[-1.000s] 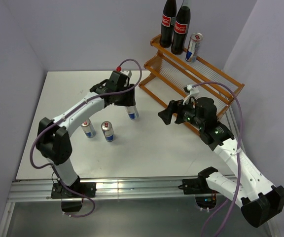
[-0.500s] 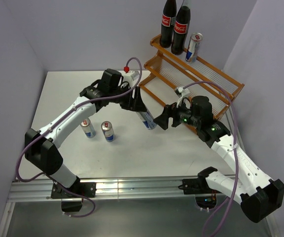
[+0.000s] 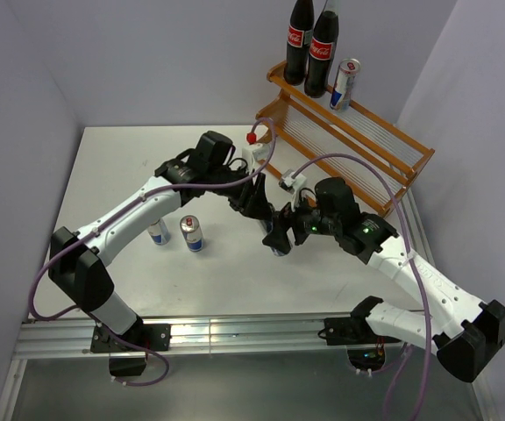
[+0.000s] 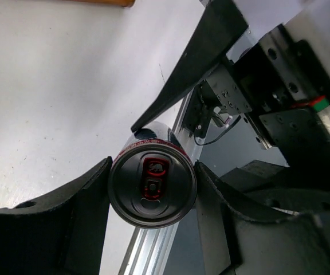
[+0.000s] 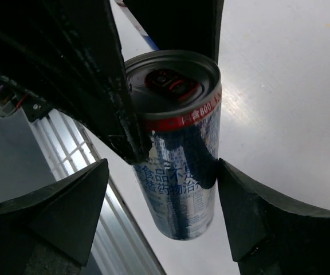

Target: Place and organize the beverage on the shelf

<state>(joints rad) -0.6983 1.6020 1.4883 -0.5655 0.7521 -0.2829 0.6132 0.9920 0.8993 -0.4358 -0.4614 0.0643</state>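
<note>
A slim silver-blue can hangs above the table with my left gripper shut on its upper part, one finger on each side. In the right wrist view the same can sits between the open fingers of my right gripper. The right-hand finger is at the can's side and the left-hand finger stands apart from it. From above, both grippers meet at the table's middle, left gripper and right gripper. Two cola bottles and one can stand on the shelf.
Two more cans stand upright on the white table at the left, under the left arm. The shelf runs diagonally along the back right. The metal rail of the table's front edge lies well in front of the grippers.
My left arm has carried the can from the table's middle-left toward the right and front. My right gripper has moved left to meet it, and its jaws have narrowed around the can.
</note>
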